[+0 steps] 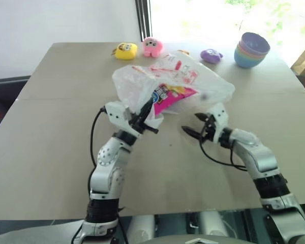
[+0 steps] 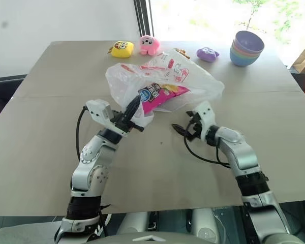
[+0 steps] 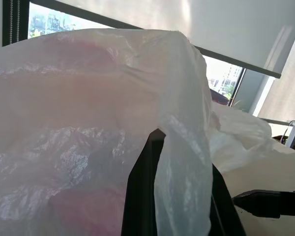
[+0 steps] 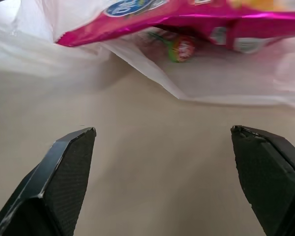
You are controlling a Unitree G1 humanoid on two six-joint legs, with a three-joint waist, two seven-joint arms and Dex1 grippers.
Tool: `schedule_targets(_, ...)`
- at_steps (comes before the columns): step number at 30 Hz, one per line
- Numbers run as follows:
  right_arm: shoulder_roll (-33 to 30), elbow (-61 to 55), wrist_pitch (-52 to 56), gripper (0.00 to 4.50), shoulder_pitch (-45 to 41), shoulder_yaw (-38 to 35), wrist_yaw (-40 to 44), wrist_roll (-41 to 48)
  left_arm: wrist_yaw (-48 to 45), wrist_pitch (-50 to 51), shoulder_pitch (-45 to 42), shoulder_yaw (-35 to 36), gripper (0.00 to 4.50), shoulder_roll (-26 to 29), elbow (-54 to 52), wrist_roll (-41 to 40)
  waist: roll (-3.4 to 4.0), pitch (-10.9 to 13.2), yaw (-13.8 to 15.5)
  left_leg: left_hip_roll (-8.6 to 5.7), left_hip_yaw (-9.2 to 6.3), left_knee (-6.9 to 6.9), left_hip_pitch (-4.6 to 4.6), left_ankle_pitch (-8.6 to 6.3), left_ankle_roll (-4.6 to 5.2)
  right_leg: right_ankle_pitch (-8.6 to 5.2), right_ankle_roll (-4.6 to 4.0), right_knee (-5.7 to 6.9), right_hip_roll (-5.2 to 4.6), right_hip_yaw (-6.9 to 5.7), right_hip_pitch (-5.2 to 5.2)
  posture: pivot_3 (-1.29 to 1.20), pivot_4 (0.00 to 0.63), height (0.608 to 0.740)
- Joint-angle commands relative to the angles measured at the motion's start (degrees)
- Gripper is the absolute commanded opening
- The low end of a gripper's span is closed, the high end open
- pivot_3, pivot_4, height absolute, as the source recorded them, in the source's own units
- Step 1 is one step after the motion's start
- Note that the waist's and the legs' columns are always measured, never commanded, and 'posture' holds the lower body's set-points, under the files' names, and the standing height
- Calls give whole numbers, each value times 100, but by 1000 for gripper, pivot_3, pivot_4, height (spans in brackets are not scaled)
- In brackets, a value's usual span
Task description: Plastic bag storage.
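Plastic bag point(image 1: 183, 81): crinkled translucent white film with red print, a pink snack packet point(image 1: 170, 96) showing at its mouth, lying mid-way across a tan table point(image 1: 51, 142) before a bright window. Left gripper point(image 1: 142, 119) pinched shut on the bag's near edge. Right gripper point(image 1: 195, 127), jaws spread wide and empty, just beside the bag.

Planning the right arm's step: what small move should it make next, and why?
Probably ease the open right claw forward to the bag edge and close. The left claw is shut on the bag; the right one stands empty just short of it.
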Motion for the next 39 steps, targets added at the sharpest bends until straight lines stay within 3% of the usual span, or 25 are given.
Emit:
schedule_targets(1,-15,64,-582,4427,-44,-886,-879,-233,3,-160,-33,56,0,-21,-10,17,0,0,4,0,2,1,0,1,-2,0,0,3,0,0,0,0,150,740)
schedule_targets(5,-12,554,-928,4427,-404,-1262,-1334,-403,-17,-171,-60,51,0,-37,36,18,-1,0,-2,-2,10,12,1,2,-1,1,0,5,-2,12,0,0,150,740)
schedule_targets(13,150,1370,-1320,4427,-1115,-1335,-1329,-428,-69,-182,-103,37,0,-30,105,24,-1,0,-13,0,22,7,4,2,-2,1,-1,4,1,18,0,0,150,740)
schedule_targets(16,188,1392,-1261,3568,-1153,-1310,-1156,-327,-59,-200,-116,72,0,-9,122,31,-1,0,-5,-1,21,8,2,2,-1,1,-1,2,-1,18,0,0,150,740)
schedule_targets(20,137,1397,-1260,1599,-1075,-1275,-1022,-379,-55,-230,-133,135,0,28,176,22,0,0,15,0,21,8,2,2,-1,1,-1,3,-2,16,0,0,150,740)
schedule_targets(21,142,1410,-1289,1368,-1080,-1299,-1042,-389,-60,-241,-131,137,0,32,192,23,0,0,18,0,21,8,2,2,-1,1,-1,3,-2,16,0,0,150,740)
schedule_targets(23,179,1414,-1281,193,-1163,-1401,-1120,-325,-71,-256,-147,144,0,36,234,27,0,0,27,-1,21,8,2,2,-1,1,-1,3,-1,16,0,0,150,740)
schedule_targets(26,206,1413,-1253,38,-1369,-1522,-1174,-190,-29,-274,-345,231,0,75,399,37,0,1,35,-1,22,8,2,2,-2,1,-1,4,-1,16,0,0,150,740)
schedule_targets(30,208,1787,-1241,38,-2176,-1884,-1388,132,2,-396,-1427,572,0,334,1234,71,0,3,38,-2,21,15,4,4,-3,1,-1,15,0,14,-1,0,150,740)
schedule_targets(39,-190,3467,-1911,38,-5189,-2892,-1359,942,-239,-1903,-6090,1255,0,1764,4914,497,-2,44,31,-7,24,-13,-34,8,-9,4,-3,4,1,3,-25,0,150,740)
